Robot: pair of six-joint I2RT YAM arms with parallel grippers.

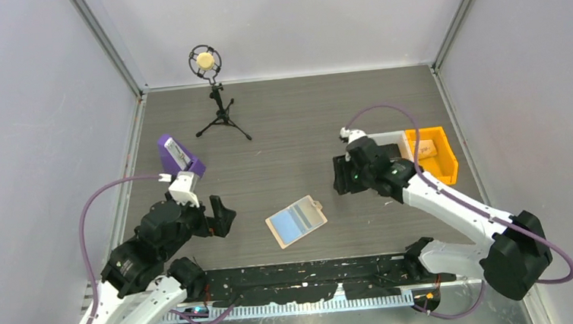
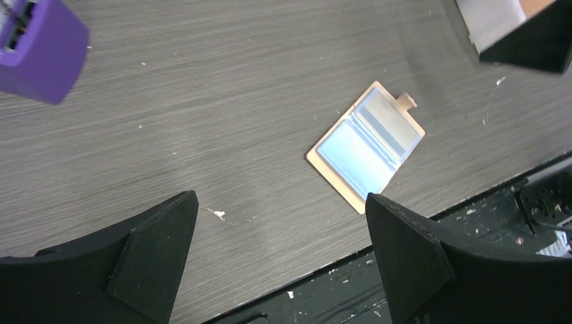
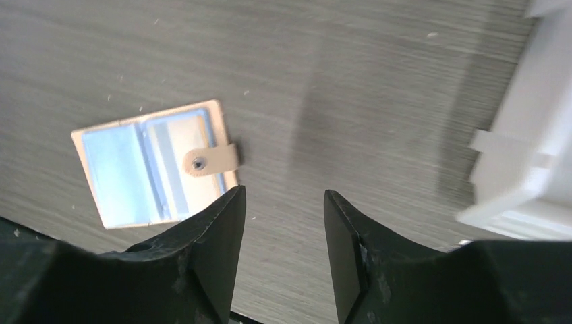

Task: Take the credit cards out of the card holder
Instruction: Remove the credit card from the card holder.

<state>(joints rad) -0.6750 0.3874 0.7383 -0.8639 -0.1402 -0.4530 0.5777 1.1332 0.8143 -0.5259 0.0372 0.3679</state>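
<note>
On table (image 1: 288,124), open card holder (image 1: 297,221), blue inside

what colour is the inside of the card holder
The card holder is light blue inside, tan-edged; best in left wrist view.

pale walls (image 1: 36,111) enclose a dark, seemingly wood-grain table (image 1: 288,116).

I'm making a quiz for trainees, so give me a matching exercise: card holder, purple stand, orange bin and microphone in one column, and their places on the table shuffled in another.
1 card holder
2 purple stand
3 orange bin
4 microphone

A far edge of the table
B right side
C near middle, lying open
D left side

Pairs: 1-C, 2-D, 3-B, 4-A
</note>
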